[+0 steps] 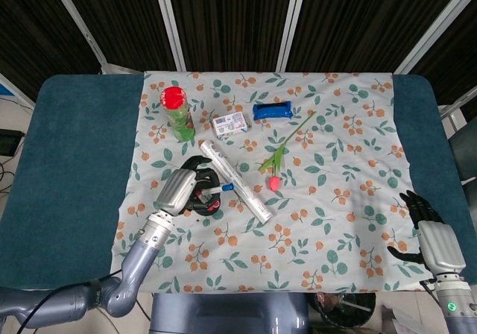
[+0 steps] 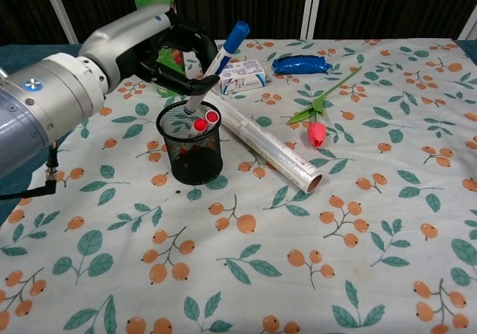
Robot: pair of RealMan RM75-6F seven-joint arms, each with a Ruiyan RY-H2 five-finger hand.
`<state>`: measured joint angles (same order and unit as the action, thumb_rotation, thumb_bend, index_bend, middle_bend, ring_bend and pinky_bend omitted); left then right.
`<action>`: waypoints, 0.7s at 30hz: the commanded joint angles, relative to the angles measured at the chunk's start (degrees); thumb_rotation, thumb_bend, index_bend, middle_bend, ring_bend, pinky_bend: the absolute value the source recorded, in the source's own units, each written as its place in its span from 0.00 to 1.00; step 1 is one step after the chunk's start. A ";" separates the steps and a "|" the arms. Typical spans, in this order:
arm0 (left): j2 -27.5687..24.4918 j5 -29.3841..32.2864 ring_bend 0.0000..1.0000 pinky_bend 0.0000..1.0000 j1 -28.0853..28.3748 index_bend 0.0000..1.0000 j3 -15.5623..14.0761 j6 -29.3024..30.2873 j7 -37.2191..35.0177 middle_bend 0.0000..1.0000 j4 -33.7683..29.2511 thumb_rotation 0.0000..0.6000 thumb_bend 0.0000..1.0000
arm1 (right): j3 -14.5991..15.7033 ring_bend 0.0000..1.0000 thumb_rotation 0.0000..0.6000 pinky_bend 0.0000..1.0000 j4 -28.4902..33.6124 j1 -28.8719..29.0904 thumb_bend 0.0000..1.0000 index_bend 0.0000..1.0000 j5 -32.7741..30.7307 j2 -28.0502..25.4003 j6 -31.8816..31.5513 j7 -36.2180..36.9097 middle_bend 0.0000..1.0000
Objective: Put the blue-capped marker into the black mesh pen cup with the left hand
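Marker over the cup
Left hand (image 2: 160, 47) pinches the marker (image 2: 218, 60), tilted cap-up toward 1 o'clock, above the cup (image 2: 191, 153); right hand (image 1: 428, 233) spread, idle.

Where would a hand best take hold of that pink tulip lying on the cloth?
Probably the thin green stem, around its bare middle, coming straight down from above. The tulip lies flat on the cloth with clear space either side; the stem is slim enough to pinch and the bloom looks easy to crush.
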<state>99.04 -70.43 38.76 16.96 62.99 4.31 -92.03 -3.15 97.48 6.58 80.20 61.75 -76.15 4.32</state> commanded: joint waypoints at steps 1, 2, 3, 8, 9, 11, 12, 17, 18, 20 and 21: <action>0.64 1.01 0.16 0.12 0.92 0.52 0.33 -1.16 0.19 0.48 1.06 1.00 0.35 | -0.03 0.00 1.00 0.18 0.10 0.00 0.20 0.04 -0.06 -0.03 0.00 0.06 0.00; 0.66 1.20 0.16 0.12 1.06 0.51 0.28 -1.37 0.39 0.48 1.29 1.00 0.35 | -0.05 0.00 1.00 0.18 0.12 -0.01 0.20 0.04 -0.09 -0.05 -0.01 0.07 0.00; 0.59 1.38 0.16 0.12 1.20 0.50 0.07 -1.65 0.77 0.47 1.62 1.00 0.34 | -0.09 0.00 1.00 0.18 0.07 0.01 0.20 0.04 -0.19 -0.04 0.04 0.13 0.00; -0.08 1.30 0.09 0.07 1.06 0.34 -0.95 -1.95 1.36 0.28 2.36 1.00 0.28 | -0.04 0.00 1.00 0.18 0.18 0.05 0.20 0.04 -0.05 -0.07 0.10 0.20 0.00; -0.66 1.53 0.07 0.07 1.10 0.32 -1.46 -2.70 1.64 0.24 2.44 1.00 0.26 | -0.02 0.00 1.00 0.18 0.16 0.04 0.20 0.04 -0.03 -0.06 0.09 0.18 0.00; -1.35 2.14 0.07 0.06 1.15 0.30 -1.80 -3.71 1.69 0.21 2.22 1.00 0.26 | -0.03 0.00 1.00 0.18 0.20 0.00 0.20 0.04 -0.02 -0.04 0.01 0.18 0.00; -1.70 2.54 0.07 0.06 1.12 0.29 -1.85 -4.10 1.56 0.21 2.10 1.00 0.26 | -0.03 0.00 1.00 0.18 0.23 -0.02 0.20 0.04 -0.04 -0.03 -0.02 0.17 0.00; -2.77 2.77 0.05 0.06 0.74 0.27 -2.20 -4.43 0.33 0.18 1.39 1.00 0.26 | -0.06 0.00 1.00 0.18 0.32 -0.08 0.20 0.04 -0.02 -0.04 -0.20 0.13 0.00; -3.10 2.38 0.05 0.06 0.48 0.27 -2.20 -4.05 -0.36 0.18 0.85 1.00 0.26 | -0.06 0.00 1.00 0.18 0.26 -0.08 0.20 0.04 -0.06 -0.03 -0.17 0.13 0.00; -4.03 1.39 0.05 0.06 -0.22 0.26 -2.16 -2.79 -1.33 0.17 -0.27 1.00 0.26 | -0.02 0.00 1.00 0.18 0.20 -0.08 0.20 0.04 -0.02 -0.02 -0.17 0.02 0.00; -4.58 0.75 0.05 0.06 -0.60 0.26 -2.20 -2.03 -1.59 0.17 -0.77 1.00 0.26 | -0.02 0.00 1.00 0.18 0.19 -0.09 0.20 0.04 0.01 0.00 -0.20 -0.02 0.00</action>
<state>95.31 -68.74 38.81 14.79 59.87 3.38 -91.93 -3.17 97.68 6.49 80.20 61.74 -76.34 4.31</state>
